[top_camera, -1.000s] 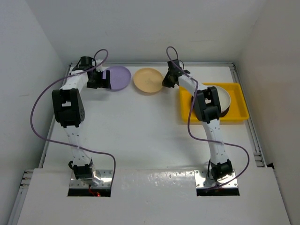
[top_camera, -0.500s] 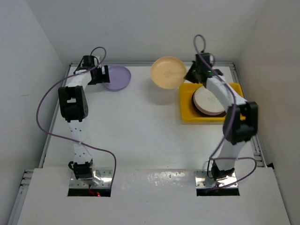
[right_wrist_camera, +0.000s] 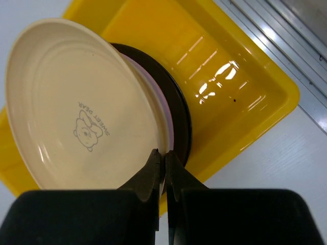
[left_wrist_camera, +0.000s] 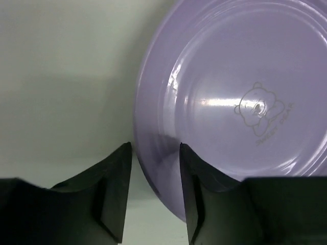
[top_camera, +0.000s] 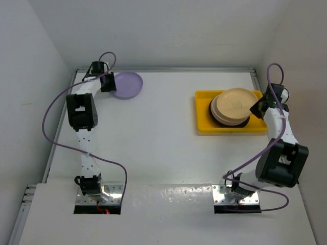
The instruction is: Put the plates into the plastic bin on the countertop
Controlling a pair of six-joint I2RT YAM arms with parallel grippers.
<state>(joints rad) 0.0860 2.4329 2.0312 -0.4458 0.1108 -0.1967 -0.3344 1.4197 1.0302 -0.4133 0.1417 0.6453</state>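
A lilac plate (top_camera: 127,84) (left_wrist_camera: 240,102) lies at the back left of the countertop (top_camera: 153,138). My left gripper (top_camera: 109,82) (left_wrist_camera: 155,149) straddles its left rim, open, with a gap still showing beside one finger. The plastic bin (top_camera: 203,124) (right_wrist_camera: 230,66) holds a stack of plates: a dark-rimmed one (right_wrist_camera: 181,120) and a pink one (right_wrist_camera: 167,120) show at the edges. My right gripper (top_camera: 257,107) (right_wrist_camera: 164,154) is shut on the rim of a yellow-tan plate (top_camera: 236,103) (right_wrist_camera: 76,112), held tilted over that stack.
Raised edge rails (top_camera: 258,81) (right_wrist_camera: 291,30) run just behind and to the right of the bin. The side wall stands close to the right arm. A purple cable (top_camera: 56,107) loops out from the left arm.
The right arm has carried the yellow-tan plate from the back middle of the countertop over to the stack in the bin. The left jaws have narrowed around the lilac plate's rim.
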